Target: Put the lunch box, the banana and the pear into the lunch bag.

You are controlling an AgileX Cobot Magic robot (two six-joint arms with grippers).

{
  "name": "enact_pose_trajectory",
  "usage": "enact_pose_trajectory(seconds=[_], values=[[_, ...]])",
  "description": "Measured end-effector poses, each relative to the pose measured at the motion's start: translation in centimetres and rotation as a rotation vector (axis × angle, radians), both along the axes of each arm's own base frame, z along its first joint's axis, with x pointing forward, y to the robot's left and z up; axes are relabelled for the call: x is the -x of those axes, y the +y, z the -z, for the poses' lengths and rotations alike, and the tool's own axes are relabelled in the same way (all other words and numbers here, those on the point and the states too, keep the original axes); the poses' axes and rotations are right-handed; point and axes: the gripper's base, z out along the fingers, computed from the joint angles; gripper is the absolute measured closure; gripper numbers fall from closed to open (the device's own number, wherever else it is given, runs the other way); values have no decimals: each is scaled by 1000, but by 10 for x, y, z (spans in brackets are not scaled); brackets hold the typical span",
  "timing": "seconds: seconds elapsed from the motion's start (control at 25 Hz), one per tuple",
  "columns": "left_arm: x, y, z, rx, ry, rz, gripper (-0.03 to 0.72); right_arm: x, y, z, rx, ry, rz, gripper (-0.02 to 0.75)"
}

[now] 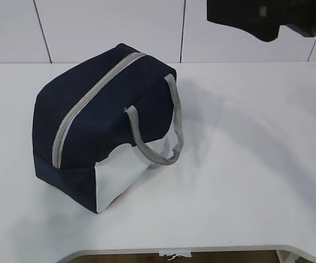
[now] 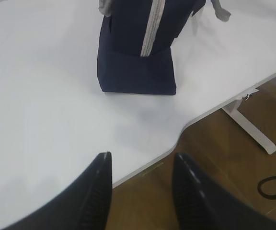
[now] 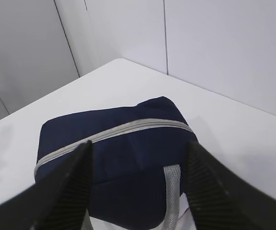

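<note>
Zipped lunch bag (image 1: pixel 92 126); floor (image 2: pixel 234 158) only in left wrist view

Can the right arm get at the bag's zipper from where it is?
Probably yes. The right gripper is open off to one side of the bag, facing it, with the zipper running closed across the top in view between its fingers. Nothing lies between them. The pull itself isn't visible, so grabbing it is less sure.

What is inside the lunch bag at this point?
Cannot be seen: the lunch bag stands on the table with its grey zipper closed along the top. No lunch box, banana or pear shows in any view.
</note>
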Motion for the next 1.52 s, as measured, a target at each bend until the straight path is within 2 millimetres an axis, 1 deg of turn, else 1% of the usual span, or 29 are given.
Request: enact_pose_trajectory(seconds=[0.48, 0.6, 0.92, 1.08, 1.2, 1.52], values=[[0, 0, 0, -3, -5, -13, 379, 0, 0, 0, 0, 1, -2, 269], [0, 0, 0, -3, -5, -87, 379, 0, 0, 0, 0, 1, -2, 269], [-1, -4, 0, -4, -5, -426, 398, 0, 0, 0, 0, 1, -2, 269], [-2, -5, 0, -4, -4, -553, 403, 0, 0, 0, 0, 1, -2, 269], [-2, -5, 0, -4, -4, -609, 418, 0, 0, 0, 0, 0, 0, 269], [-3, -5, 0, -4, -4, -622, 437, 0, 0, 0, 0, 0, 1, 269]])
